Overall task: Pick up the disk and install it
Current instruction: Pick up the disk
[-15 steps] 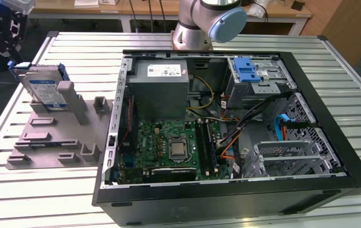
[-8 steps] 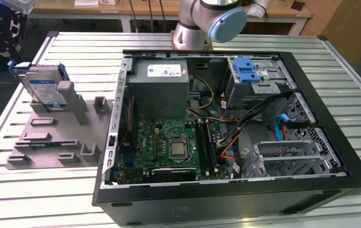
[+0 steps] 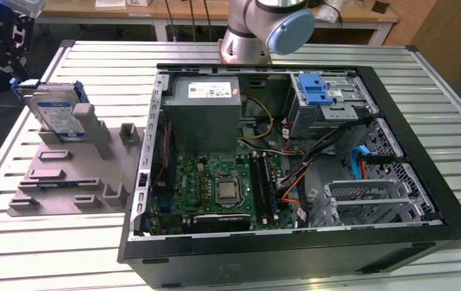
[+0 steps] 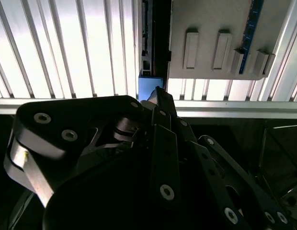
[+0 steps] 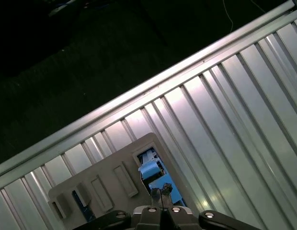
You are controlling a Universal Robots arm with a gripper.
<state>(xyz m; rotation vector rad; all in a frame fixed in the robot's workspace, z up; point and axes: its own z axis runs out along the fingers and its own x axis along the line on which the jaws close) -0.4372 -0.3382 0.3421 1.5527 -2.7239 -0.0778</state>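
In the first wrist view the pincer (image 5: 161, 192) looks clenched on nothing. Its tips sit just beside the disk (image 5: 149, 168), which stands in the grey holder (image 5: 105, 182). My worry is that clenched tips would strike the disk's edge rather than straddle it, and so jar it in its slot. In the second wrist view the disk is a blue patch near the tips. In the exterior view it stands upright at the upper left of the frame.
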